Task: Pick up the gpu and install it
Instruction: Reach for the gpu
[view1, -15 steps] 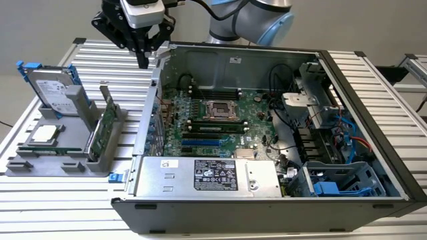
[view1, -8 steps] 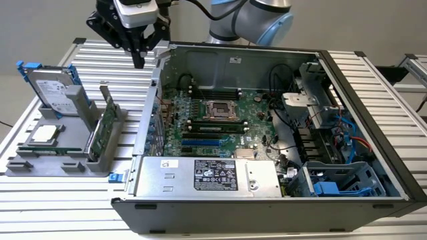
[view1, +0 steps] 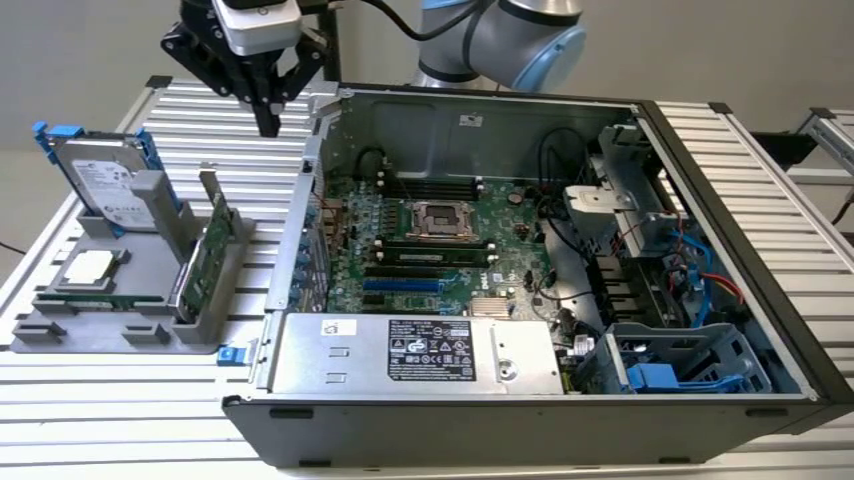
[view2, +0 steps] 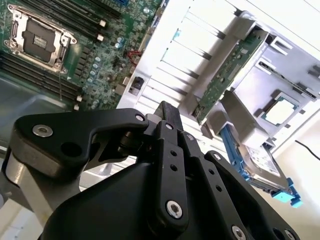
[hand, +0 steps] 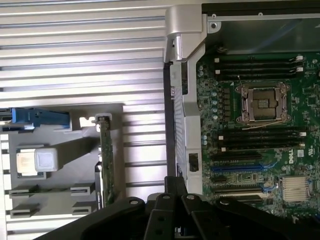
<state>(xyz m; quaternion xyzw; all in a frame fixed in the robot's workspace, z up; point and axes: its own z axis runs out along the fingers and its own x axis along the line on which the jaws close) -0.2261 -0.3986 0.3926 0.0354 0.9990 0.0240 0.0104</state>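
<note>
1 gripper (view1: 271, 127), closed and empty, hangs apart from the upright gpu (view1: 200, 265).

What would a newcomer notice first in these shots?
The open computer case, its green motherboard exposed, dominates the middle of the exterior view. The black gripper hangs shut and empty above the table beside the case's wall, and the gpu stands on edge in the grey holder on the exterior view's left.

On the table (view1: 147, 400), the holder (view1: 80, 330) lies at the exterior view's left, the computer case (view1: 441, 130) at its right; the gpu (view1: 200, 258) stands in the holder, near the case.
</note>
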